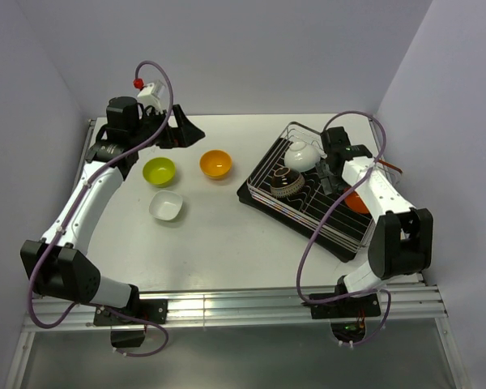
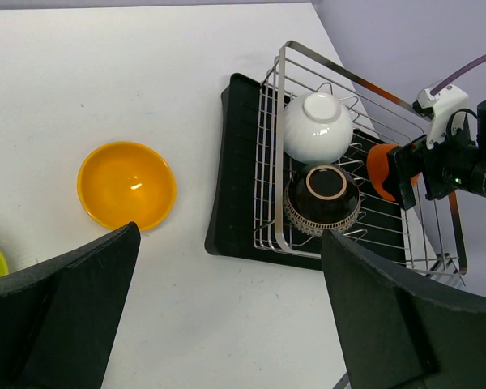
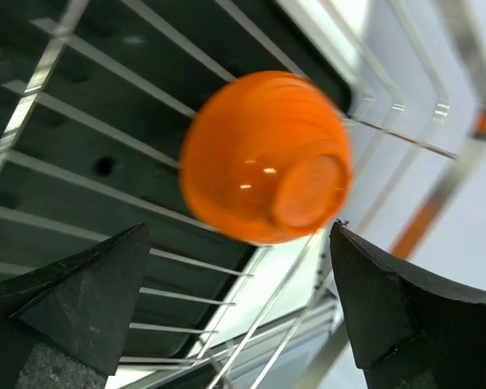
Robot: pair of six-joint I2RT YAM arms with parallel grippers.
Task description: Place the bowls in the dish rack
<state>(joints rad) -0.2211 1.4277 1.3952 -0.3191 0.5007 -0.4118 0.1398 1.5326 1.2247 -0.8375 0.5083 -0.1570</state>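
Closest to my bases, a white bowl [image 1: 167,206] sits upright on the table [image 1: 227,243], apart from the others. Just beyond it, the lime green bowl [image 1: 159,170] and an amber-orange bowl [image 1: 215,164] stand side by side, both open side up. My left gripper [image 2: 227,324] hangs above the table's far part past those two, its fingers [image 2: 65,308] spread wide with nothing between them.

To my right, the dish rack [image 1: 255,190] lies at an angle on its black tray. My right gripper [image 3: 243,324] hovers over the rack's nearer half, fingers spread, not touching the deep orange bowl [image 3: 263,158], which lies tipped on its side on the wires ahead of them; that view is blurred. Farther along the rack, the dark ribbed bowl [image 2: 322,198] leans on its side, and just beside it at the far end the second white bowl [image 2: 317,126] rests foot outward.
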